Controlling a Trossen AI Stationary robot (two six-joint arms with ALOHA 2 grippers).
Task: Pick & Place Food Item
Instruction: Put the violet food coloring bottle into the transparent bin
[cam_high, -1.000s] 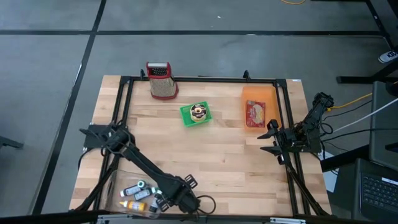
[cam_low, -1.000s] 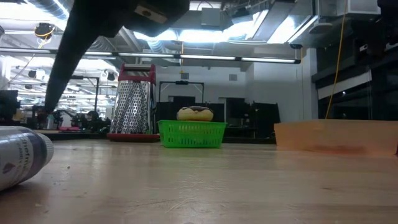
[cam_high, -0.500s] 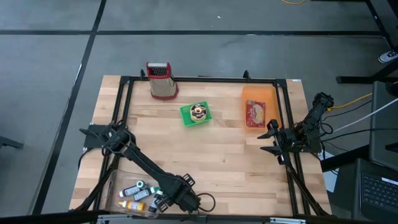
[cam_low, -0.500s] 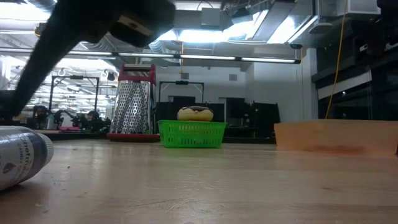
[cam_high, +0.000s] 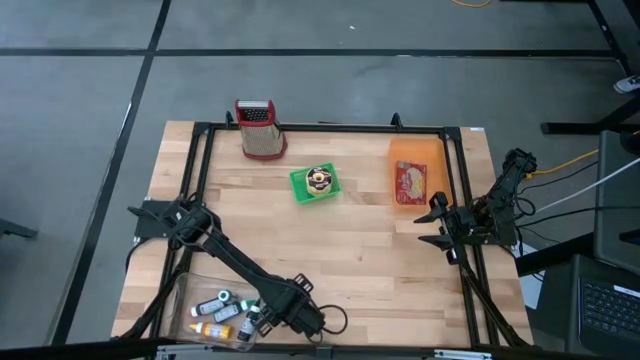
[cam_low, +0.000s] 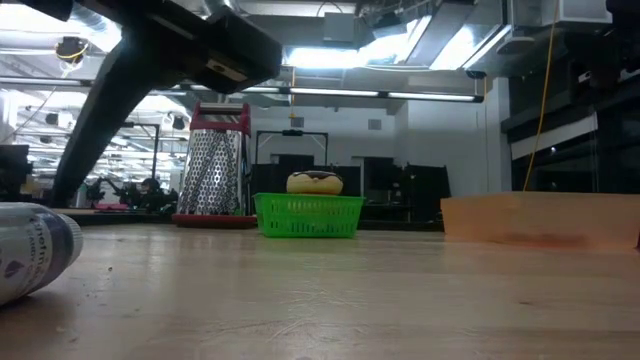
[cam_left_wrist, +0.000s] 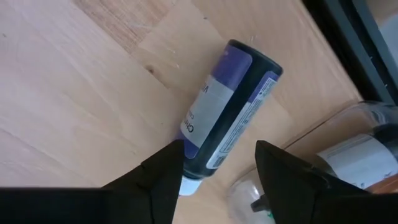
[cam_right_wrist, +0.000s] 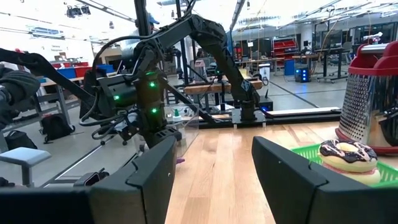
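Left gripper (cam_left_wrist: 214, 180) poised over a fallen bottle at the table's near-left corner.

The purple-labelled bottle (cam_left_wrist: 227, 115) lies on its side on the wooden table (cam_high: 350, 250), just beside a clear tray (cam_high: 190, 300) of further bottles; I judge it the item to pick. My left gripper's fingers stand open astride its capped end, holding nothing. Risk: closing this near the cap, I may pinch the round body off-centre, so it rolls or squirts free towards the tray. Farther off, a doughnut (cam_high: 319, 179) sits in a green basket (cam_high: 300, 192), well apart from the grater (cam_high: 259, 128). My right gripper (cam_high: 436, 222) waits open and empty at the right edge.
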